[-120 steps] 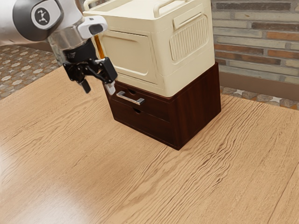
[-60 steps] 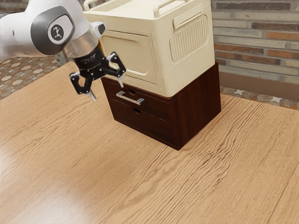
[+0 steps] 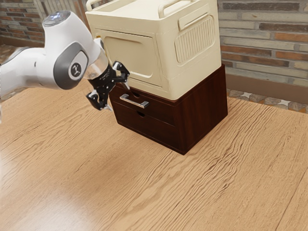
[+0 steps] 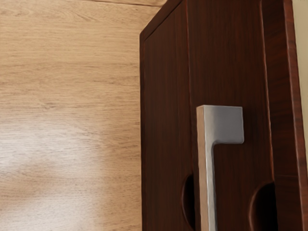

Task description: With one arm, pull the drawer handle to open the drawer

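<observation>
My gripper [image 3: 118,98] stands open just to the exterior view's left of the silver handle [image 3: 134,101], with its fingertips spread apart and nothing between them. The handle is fixed to the upper drawer [image 3: 161,112] of a dark wooden cabinet [image 3: 203,108], and that drawer is closed, its front flush with the cabinet. In the wrist view the handle [image 4: 224,124] appears close to my hand, standing out from the dark drawer front [image 4: 231,72]. Notches are cut in both drawer fronts.
A cream storage box [image 3: 137,55] with raised handles sits on top of the cabinet. The wooden table [image 3: 96,173] extends in front of the drawers and around the cabinet. A brick wall [image 3: 264,43] rises behind.
My hand has moved lower and toward the exterior view's right, closer to the handle, and has tilted to face the drawer front. The cabinet and its drawers have stayed put.
</observation>
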Controlling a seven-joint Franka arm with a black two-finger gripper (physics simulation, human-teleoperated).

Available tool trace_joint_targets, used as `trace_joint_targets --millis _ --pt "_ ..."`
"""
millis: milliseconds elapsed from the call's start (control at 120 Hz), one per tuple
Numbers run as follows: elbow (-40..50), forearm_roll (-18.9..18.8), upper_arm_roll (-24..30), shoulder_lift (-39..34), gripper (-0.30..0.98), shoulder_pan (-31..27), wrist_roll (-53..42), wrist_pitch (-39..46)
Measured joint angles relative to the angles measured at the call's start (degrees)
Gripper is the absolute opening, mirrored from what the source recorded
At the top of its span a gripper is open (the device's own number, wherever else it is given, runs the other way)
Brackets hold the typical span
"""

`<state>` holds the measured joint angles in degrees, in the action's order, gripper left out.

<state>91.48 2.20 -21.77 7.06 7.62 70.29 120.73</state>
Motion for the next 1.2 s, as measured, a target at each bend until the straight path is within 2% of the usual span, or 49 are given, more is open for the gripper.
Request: trace_joint_targets --millis 500,1200 --pt "6.60 0.31 -0.11 -0.96 0.66 1.64 12.41 9.54" --pt "9.92 0.34 -0.12 -0.37 0.65 1.38 19.72 13.82"
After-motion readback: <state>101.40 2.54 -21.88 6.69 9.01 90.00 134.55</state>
